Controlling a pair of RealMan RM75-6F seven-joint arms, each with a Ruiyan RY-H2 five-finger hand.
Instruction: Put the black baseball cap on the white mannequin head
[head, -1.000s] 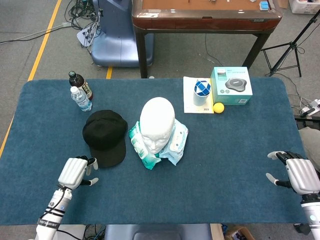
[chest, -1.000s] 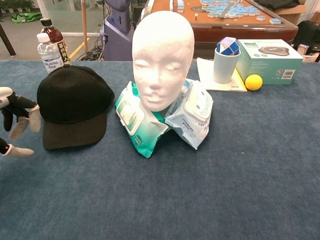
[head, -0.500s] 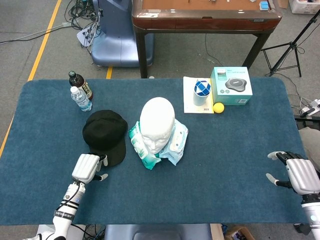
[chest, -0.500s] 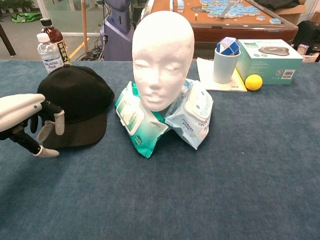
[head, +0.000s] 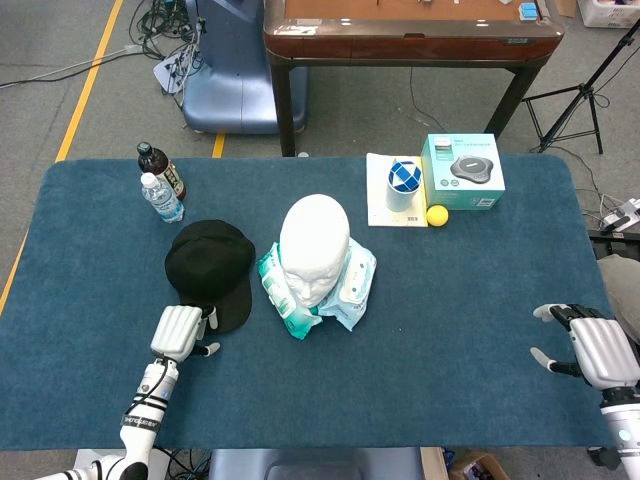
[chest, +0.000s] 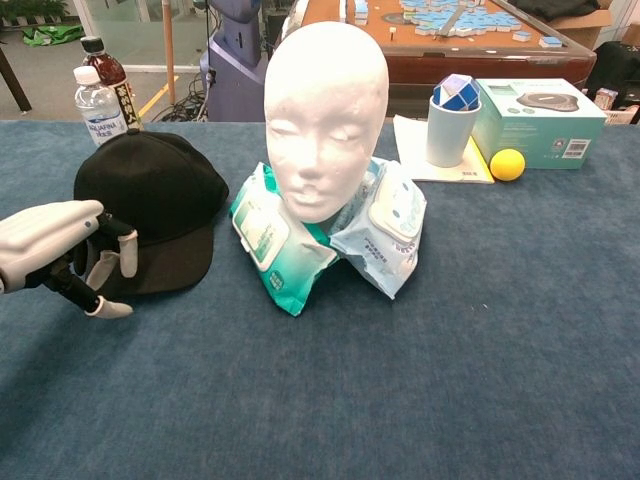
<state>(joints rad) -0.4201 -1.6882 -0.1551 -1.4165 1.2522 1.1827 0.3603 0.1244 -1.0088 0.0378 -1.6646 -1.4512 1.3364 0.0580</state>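
The black baseball cap (head: 208, 268) (chest: 150, 203) lies flat on the blue table, its brim toward the near edge. Just right of it stands the white mannequin head (head: 314, 246) (chest: 325, 115), bare and facing the robot. My left hand (head: 180, 332) (chest: 62, 254) is low at the front of the cap's brim, fingers apart and curved, holding nothing. Whether it touches the brim I cannot tell. My right hand (head: 597, 345) hovers open at the table's near right edge, far from both.
Wet-wipe packs (head: 343, 287) (chest: 330, 235) lie around the head's base. Two bottles (head: 160, 184) (chest: 101, 92) stand behind the cap. A cup with a puzzle ball (head: 403, 183), a yellow ball (head: 437, 214) and a teal box (head: 462, 170) sit at the back right.
My left hand has moved forward and rightward from the near left up to the cap's brim. The right hand has stayed put.
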